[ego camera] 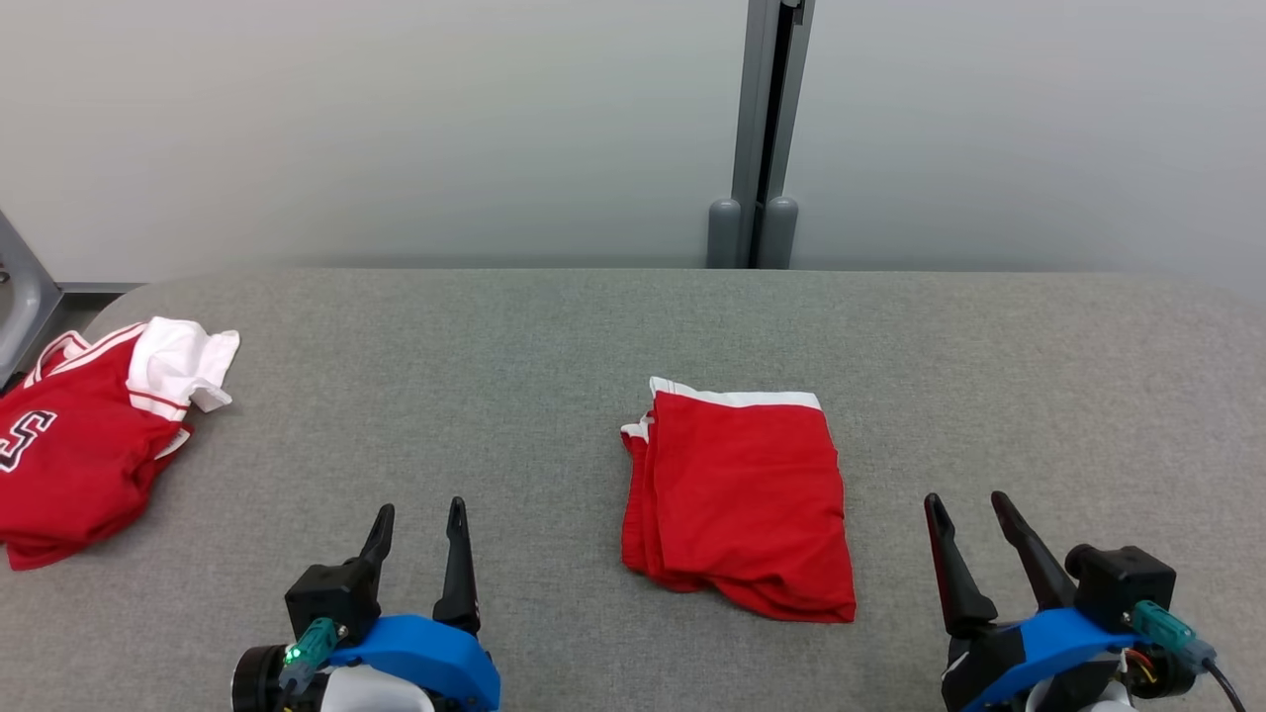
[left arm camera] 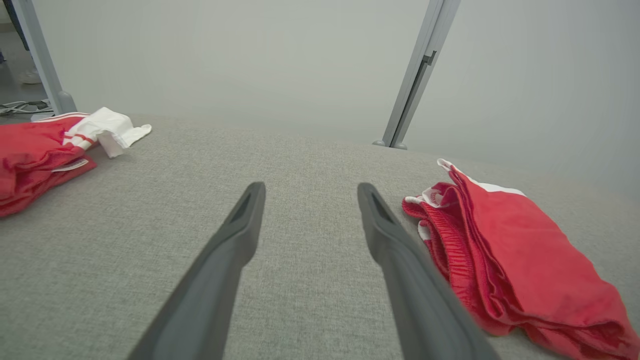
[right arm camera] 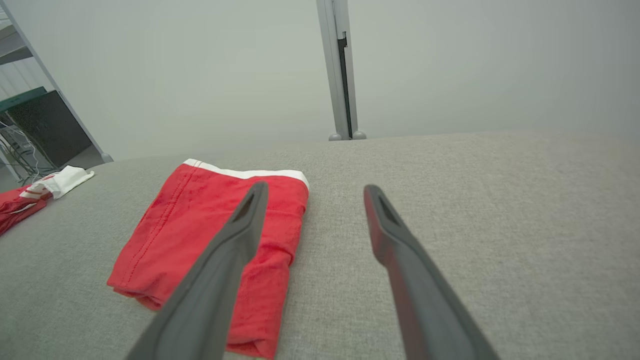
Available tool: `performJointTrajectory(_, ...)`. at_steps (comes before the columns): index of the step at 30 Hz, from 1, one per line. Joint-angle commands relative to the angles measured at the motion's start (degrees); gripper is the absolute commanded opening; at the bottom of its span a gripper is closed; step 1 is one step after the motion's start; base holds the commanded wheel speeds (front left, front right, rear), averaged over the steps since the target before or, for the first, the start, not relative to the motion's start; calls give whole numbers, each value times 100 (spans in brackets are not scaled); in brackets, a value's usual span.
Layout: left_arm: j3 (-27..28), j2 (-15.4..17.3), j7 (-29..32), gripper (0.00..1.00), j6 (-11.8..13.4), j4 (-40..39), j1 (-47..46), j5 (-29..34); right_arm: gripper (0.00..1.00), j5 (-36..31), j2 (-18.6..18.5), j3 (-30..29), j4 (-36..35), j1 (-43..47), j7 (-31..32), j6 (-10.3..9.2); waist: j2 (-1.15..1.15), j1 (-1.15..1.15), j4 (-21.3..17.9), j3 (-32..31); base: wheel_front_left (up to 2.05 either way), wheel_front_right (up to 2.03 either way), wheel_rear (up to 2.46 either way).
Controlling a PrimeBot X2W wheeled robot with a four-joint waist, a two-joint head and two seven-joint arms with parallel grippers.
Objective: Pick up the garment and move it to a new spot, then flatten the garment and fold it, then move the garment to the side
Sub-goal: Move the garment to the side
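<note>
Grey fabric-covered table [ego camera: 495,336] takes up most of the head view, with a plain pale wall behind it and a grey metal post [ego camera: 762,129] at top centre. The red garment [ego camera: 737,494] sits folded into a fairly neat rectangle just right of centre in the frame, lying flat with a white band along its top edge. The left gripper [ego camera: 420,509] is at the lower left and the right gripper [ego camera: 964,499] at the lower right, both with fingers spread wide and holding nothing at all. Neither touches the garment; it lies between them, a bit closer to the right one. In the left wrist view the folded stack shows at the right side, layered edges facing the camera. Over at the far left edge of the head view there's a red and white jersey [ego camera: 79,445] with a letter on it, crumpled and well apart from the folded piece.
</note>
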Motion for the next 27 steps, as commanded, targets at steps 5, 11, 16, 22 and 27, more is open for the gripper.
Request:
performJointTrajectory(5,-4,31,-26,100,32,-59,-54,50,100,-62,-4,-135,18,-277,265,1,0,0,65,59,0,0,0)
performJointTrajectory(11,-47,-18,-25,100,-4,-51,-166,71,100,-278,-3,-420,103,-884,920,1,0,0,222,145,0,0,0)
performJointTrajectory(16,-81,-63,-26,100,-54,-26,-219,99,100,-387,-65,-652,573,-1434,1709,1,0,0,423,233,0,0,0)
performJointTrajectory(22,-70,-79,-27,100,-57,-9,-296,117,100,-111,-211,-713,1106,-1813,2326,1,0,0,660,353,0,0,0)
performJointTrajectory(27,-14,-61,-26,100,-58,-50,-338,161,100,93,-440,-597,1637,-2063,2761,1,0,0,862,531,0,0,0)
